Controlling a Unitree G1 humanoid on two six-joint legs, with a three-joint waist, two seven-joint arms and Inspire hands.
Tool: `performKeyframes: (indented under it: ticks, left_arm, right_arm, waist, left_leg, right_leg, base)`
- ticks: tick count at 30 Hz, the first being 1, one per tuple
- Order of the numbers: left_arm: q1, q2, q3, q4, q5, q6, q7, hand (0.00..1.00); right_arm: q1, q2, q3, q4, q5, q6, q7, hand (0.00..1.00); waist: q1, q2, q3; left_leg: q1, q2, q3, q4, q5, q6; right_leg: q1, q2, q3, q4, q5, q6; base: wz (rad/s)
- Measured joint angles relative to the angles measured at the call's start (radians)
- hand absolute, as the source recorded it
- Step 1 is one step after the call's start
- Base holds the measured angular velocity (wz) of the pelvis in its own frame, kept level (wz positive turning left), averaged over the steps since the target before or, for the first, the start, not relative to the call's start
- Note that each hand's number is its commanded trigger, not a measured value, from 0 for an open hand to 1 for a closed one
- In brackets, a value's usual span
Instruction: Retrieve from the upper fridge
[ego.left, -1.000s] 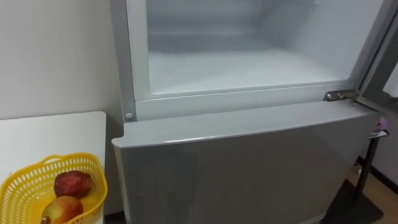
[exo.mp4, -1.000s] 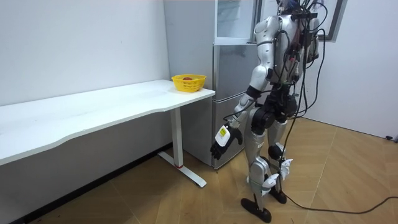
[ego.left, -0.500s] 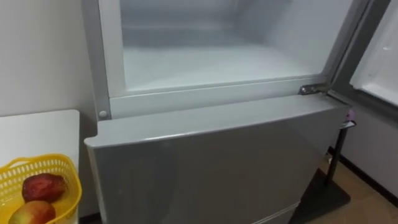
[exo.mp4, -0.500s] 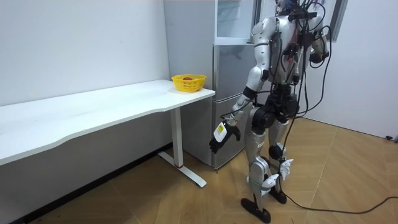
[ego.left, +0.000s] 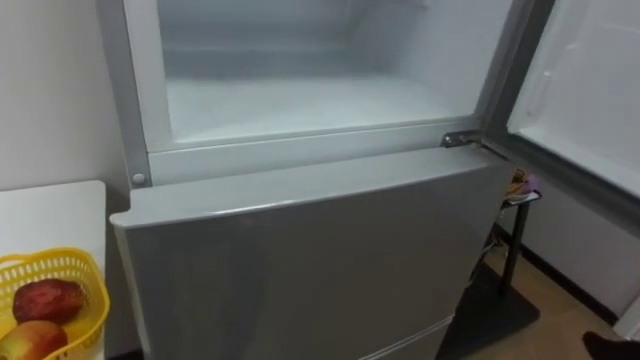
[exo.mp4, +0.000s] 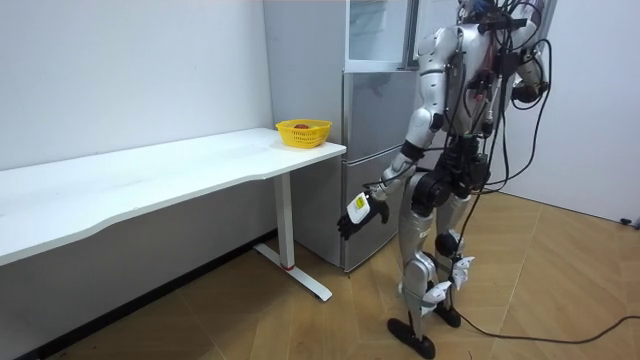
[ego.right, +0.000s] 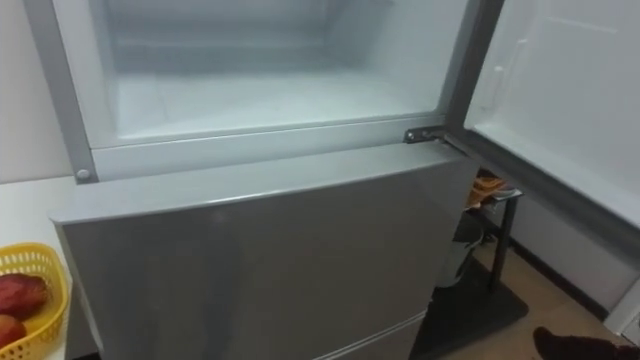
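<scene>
Room view: my left hand (exo.mp4: 352, 214) hangs slack, empty, before the fridge (ego.left: 300, 250), its upper compartment (ego.left: 300, 95) open; yellow basket (ego.left: 62, 263) at the tabletop (ego.left: 50, 215) corner.

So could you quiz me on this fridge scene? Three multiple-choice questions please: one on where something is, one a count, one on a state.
1. Where is the yellow basket?
A. on the white table beside the fridge
B. inside the fridge
C. on the floor

2. How many pieces of fruit show in the basket?
A. none
B. two
C. five

3. How do the fridge's two doors stand?
A. both shut
B. upper open, lower shut
C. lower open, upper shut

Answers:
1 A: the basket sits on the table's corner, left of the fridge.
2 B: a red fruit and a red-yellow fruit lie in it.
3 B: the upper door stands out to the right, baring the upper compartment, while the lower door lies closed.
</scene>
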Motion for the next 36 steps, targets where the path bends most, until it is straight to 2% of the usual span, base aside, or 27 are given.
performKeyframes:
  ticks: [6,8,9,11,13,14,15,16,17,19,20,21,22,23,24,25,26,27,28,30,33,34,36]
  left_arm:
    - [0.003,0.002,-0.023,0.022,-0.007,-0.002,0.002,0.0]
    - [-0.006,0.004,-0.038,0.028,-0.006,-0.004,0.001,0.0]
    - [-0.014,0.006,-0.051,0.028,-0.006,-0.007,-0.001,0.0]
    - [-0.032,0.011,-0.078,0.027,-0.007,-0.007,-0.003,0.0]
    - [-0.043,0.026,-0.129,0.027,-0.007,-0.007,-0.006,0.0]
    - [-0.044,0.031,-0.142,0.027,-0.006,-0.007,-0.009,0.0]
    - [-0.046,0.041,-0.159,0.031,-0.005,-0.007,-0.02,0.0]
    - [-0.045,0.052,-0.177,0.032,0.001,-0.005,-0.031,0.0]
    - [-0.044,0.057,-0.182,0.035,0.002,-0.005,-0.039,0.0]
    - [-0.051,0.072,-0.219,0.045,0.005,0.008,-0.066,0.0]
    - [-0.056,0.071,-0.229,0.044,0.005,0.011,-0.071,0.0]
    - [-0.062,0.072,-0.257,0.044,0.004,0.019,-0.078,0.0]
    - [-0.074,0.072,-0.279,0.046,0.004,0.029,-0.085,0.0]
    - [-0.082,0.072,-0.29,0.047,0.004,0.032,-0.087,0.0]
    - [-0.098,0.072,-0.309,0.064,0.005,0.035,-0.089,0.0]
    - [-0.104,0.072,-0.324,0.068,0.016,0.046,-0.093,0.0]
    - [-0.105,0.072,-0.331,0.067,0.028,0.052,-0.095,0.0]
    - [-0.1,0.069,-0.342,0.069,0.046,0.059,-0.102,0.0]
    - [-0.1,0.069,-0.348,0.069,0.056,0.066,-0.109,0.0]
    - [-0.1,0.075,-0.346,0.07,0.065,0.074,-0.11,0.0]
    - [-0.108,0.073,-0.349,0.059,0.085,0.096,-0.111,0.0]
    - [-0.112,0.068,-0.351,0.051,0.129,0.104,-0.116,0.0]
    - [-0.125,0.063,-0.351,0.046,0.193,0.121,-0.124,0.0]
  right_arm:
    - [0.0,-0.018,0.022,-0.01,-0.035,0.0,0.015,0.0]
    - [0.0,-0.037,0.063,-0.011,-0.14,-0.001,0.059,0.0]
    - [0.0,-0.064,0.086,-0.011,-0.205,-0.009,0.103,0.0]
    - [0.0,-0.086,0.099,-0.011,-0.315,-0.048,0.17,0.0]
    - [-0.005,-0.102,0.097,-0.089,-0.476,-0.199,0.193,0.0]
    - [-0.015,-0.113,0.092,-0.123,-0.512,-0.234,0.192,0.0]
    - [-0.052,-0.139,0.083,-0.187,-0.578,-0.305,0.191,0.0]
    - [-0.079,-0.148,0.055,-0.23,-0.647,-0.368,0.18,0.0]
    - [-0.086,-0.147,0.048,-0.241,-0.684,-0.394,0.175,0.0]
    - [-0.084,-0.141,0.044,-0.269,-0.808,-0.48,0.17,0.0]
    - [-0.073,-0.141,0.045,-0.27,-0.821,-0.5,0.173,0.0]
    - [-0.043,-0.139,0.064,-0.257,-0.83,-0.529,0.183,0.0]
    - [-0.005,-0.131,0.085,-0.226,-0.835,-0.551,0.203,0.0]
    - [0.021,-0.125,0.093,-0.203,-0.835,-0.559,0.216,0.0]
    - [0.065,-0.112,0.116,-0.139,-0.836,-0.569,0.239,0.0]
    - [0.099,-0.085,0.135,-0.055,-0.846,-0.572,0.271,0.0]
    - [0.109,-0.065,0.139,-0.013,-0.867,-0.589,0.249,0.0]
    - [0.106,-0.03,0.135,-0.009,-0.883,-0.596,0.247,0.0]
    - [0.102,-0.01,0.135,0.008,-0.897,-0.606,0.241,0.0]
    - [0.102,0.009,0.133,0.033,-0.928,-0.617,0.229,0.0]
    - [0.102,0.034,0.14,0.099,-0.991,-0.619,0.175,0.0]
    - [0.103,0.033,0.14,0.131,-1.008,-0.619,0.14,0.0]
    - [0.102,0.033,0.143,0.193,-1.026,-0.618,0.065,0.0]
  waist:
    - [0.003,0.011,-0.0059]
    - [0.018,0.013,-0.0072]
    - [0.037,0.017,-0.0091]
    - [0.067,0.018,-0.0098]
    - [0.115,0.022,-0.0139]
    - [0.125,0.019,-0.0157]
    - [0.137,0.012,-0.0227]
    - [0.148,0.002,-0.0304]
    - [0.153,0.0,-0.0323]
    - [0.175,-0.022,-0.0404]
    - [0.183,-0.023,-0.0408]
    - [0.208,-0.02,-0.0387]
    - [0.223,-0.012,-0.034]
    - [0.229,-0.008,-0.0317]
    - [0.237,0.006,-0.0217]
    - [0.239,0.018,-0.0157]
    - [0.242,0.025,-0.0142]
    - [0.239,0.044,-0.0193]
    - [0.238,0.056,-0.0281]
    - [0.231,0.062,-0.0357]
    - [0.226,0.059,-0.0368]
    - [0.225,0.06,-0.0371]
    - [0.232,0.061,-0.038]
  left_leg:
    - [-0.023,0.006,-0.005,0.013,0.004,-0.005]
    - [-0.032,0.009,-0.006,0.018,0.006,-0.007]
    - [-0.035,0.009,-0.006,0.02,0.007,-0.009]
    - [-0.036,0.009,-0.008,0.018,0.01,-0.009]
    - [-0.045,0.009,-0.011,0.016,0.013,-0.01]
    - [-0.046,0.009,-0.011,0.016,0.013,-0.01]
    - [-0.049,0.01,-0.015,0.017,0.014,-0.01]
    - [-0.048,0.012,-0.029,0.017,0.014,-0.01]
    - [-0.046,0.013,-0.034,0.017,0.014,-0.01]
    - [-0.029,0.009,-0.05,0.018,0.009,-0.009]
    - [-0.025,0.009,-0.049,0.018,0.005,-0.007]
    - [-0.02,0.008,-0.047,0.018,-0.003,-0.004]
    - [-0.017,0.005,-0.049,0.018,-0.008,0.001]
    - [-0.017,0.004,-0.05,0.017,-0.009,0.002]
    - [-0.018,0.002,-0.05,0.013,-0.012,0.006]
    - [-0.016,0.001,-0.05,0.006,-0.015,0.011]
    - [-0.016,0.001,-0.05,0.005,-0.016,0.013]
    - [-0.014,-0.002,-0.048,0.002,-0.017,0.015]
    - [-0.012,-0.012,-0.05,-0.001,-0.018,0.017]
    - [-0.003,-0.013,-0.051,-0.003,-0.018,0.018]
    - [0.018,-0.019,-0.065,0.0,-0.024,0.025]
    - [0.021,-0.026,-0.073,0.006,-0.027,0.031]
    - [0.024,-0.033,-0.079,0.016,-0.032,0.038]
  right_leg:
    - [-0.019,0.005,-0.002,0.004,0.005,-0.008]
    - [-0.027,0.006,-0.003,0.002,0.006,-0.01]
    - [-0.032,0.007,-0.004,0.001,0.006,-0.011]
    - [-0.037,0.007,-0.003,-0.001,0.006,-0.011]
    - [-0.043,0.01,-0.002,-0.003,0.008,-0.013]
    - [-0.042,0.01,-0.002,-0.006,0.008,-0.014]
    - [-0.033,0.012,-0.003,-0.023,0.011,-0.013]
    - [-0.009,0.016,-0.014,-0.058,0.019,-0.012]
    - [0.006,0.016,-0.021,-0.078,0.024,-0.011]
    - [0.063,0.016,-0.058,-0.138,0.032,-0.005]
    - [0.07,0.016,-0.06,-0.144,0.032,-0.003]
    - [0.079,0.016,-0.058,-0.143,0.032,0.001]
    - [0.083,0.014,-0.057,-0.141,0.033,0.004]
    - [0.086,0.013,-0.055,-0.141,0.034,0.007]
    - [0.09,0.01,-0.05,-0.14,0.038,0.012]
    - [0.092,0.008,-0.044,-0.14,0.04,0.016]
    - [0.092,0.006,-0.042,-0.14,0.039,0.017]
    - [0.091,0.002,-0.04,-0.141,0.036,0.022]
    - [0.093,-0.002,-0.041,-0.14,0.033,0.027]
    - [0.102,-0.003,-0.042,-0.141,0.032,0.029]
    - [0.133,-0.009,-0.056,-0.141,0.028,0.036]
    - [0.143,-0.016,-0.056,-0.142,0.022,0.044]
    - [0.148,-0.023,-0.057,-0.142,0.02,0.049]
  base:
    - [0.01]
    - [0.02]
    - [0.05]
    - [0.05]
    - [0.05]
    - [0.14]
    - [0.26]
    - [0.33]
    - [0.47]
    - [0.53]
    - [0.26]
    - [0.05]
    - [0.0]
    - [0.1]
    - [0.06]
    - [0.0]
    - [-0.05]
    - [0.0]
    - [0.0]
    - [0.07]
    - [0.2]
    - [0.25]
    - [0.16]
